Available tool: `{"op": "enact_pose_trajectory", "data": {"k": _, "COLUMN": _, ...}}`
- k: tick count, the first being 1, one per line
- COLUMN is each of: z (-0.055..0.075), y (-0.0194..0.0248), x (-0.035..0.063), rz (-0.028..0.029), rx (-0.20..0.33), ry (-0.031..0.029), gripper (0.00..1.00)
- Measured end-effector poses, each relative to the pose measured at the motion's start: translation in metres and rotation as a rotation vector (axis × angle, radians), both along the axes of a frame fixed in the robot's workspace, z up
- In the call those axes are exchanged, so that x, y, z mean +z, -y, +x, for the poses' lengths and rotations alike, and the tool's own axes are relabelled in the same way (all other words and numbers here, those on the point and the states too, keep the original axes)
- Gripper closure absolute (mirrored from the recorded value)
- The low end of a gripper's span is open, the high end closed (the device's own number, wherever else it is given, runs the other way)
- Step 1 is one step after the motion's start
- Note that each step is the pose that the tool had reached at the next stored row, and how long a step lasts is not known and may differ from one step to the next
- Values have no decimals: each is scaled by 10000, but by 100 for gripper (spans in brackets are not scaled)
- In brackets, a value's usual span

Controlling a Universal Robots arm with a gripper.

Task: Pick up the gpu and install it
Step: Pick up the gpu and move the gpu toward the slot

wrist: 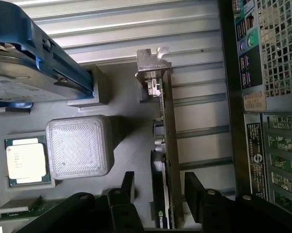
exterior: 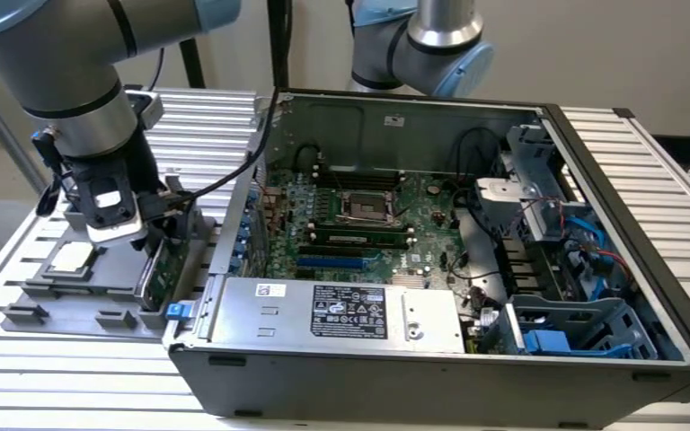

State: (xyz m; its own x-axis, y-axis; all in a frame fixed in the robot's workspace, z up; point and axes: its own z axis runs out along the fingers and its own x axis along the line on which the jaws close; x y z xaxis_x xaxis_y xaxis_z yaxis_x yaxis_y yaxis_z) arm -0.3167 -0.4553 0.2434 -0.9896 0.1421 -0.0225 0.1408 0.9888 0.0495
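Exterior view: slatted table [exterior: 82, 386] under gpu [exterior: 163, 269]

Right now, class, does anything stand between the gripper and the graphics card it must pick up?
Nothing visible does. The open gripper is over the graphics card, one finger either side, and the card stands on edge in the grey holder.

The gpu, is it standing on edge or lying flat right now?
Standing on edge. The gpu shows its thin edge in the wrist view, rising from the gray holder, the gripper open astride it.
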Motion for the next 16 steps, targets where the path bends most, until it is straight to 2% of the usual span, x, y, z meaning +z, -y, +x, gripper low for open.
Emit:
{"op": "enact_pose_trajectory", "data": {"k": 6, "z": 0, "y": -23, "x": -30, "rz": 0, "rx": -43, "ry": 3, "gripper": 46}}
{"op": "enact_pose_trajectory", "data": {"k": 11, "z": 0, "y": -25, "x": -30, "rz": 0, "rx": -43, "ry": 2, "gripper": 46}}
{"op": "enact_pose_trajectory", "data": {"k": 13, "z": 0, "y": -25, "x": -31, "rz": -1, "rx": -43, "ry": 1, "gripper": 48}}
{"op": "enact_pose_trajectory", "data": {"k": 14, "z": 1, "y": -26, "x": -31, "rz": -1, "rx": -43, "ry": 2, "gripper": 55}}
{"op": "enact_pose_trajectory", "data": {"k": 16, "z": 1, "y": -26, "x": -32, "rz": -1, "rx": -44, "ry": 1, "gripper": 55}}
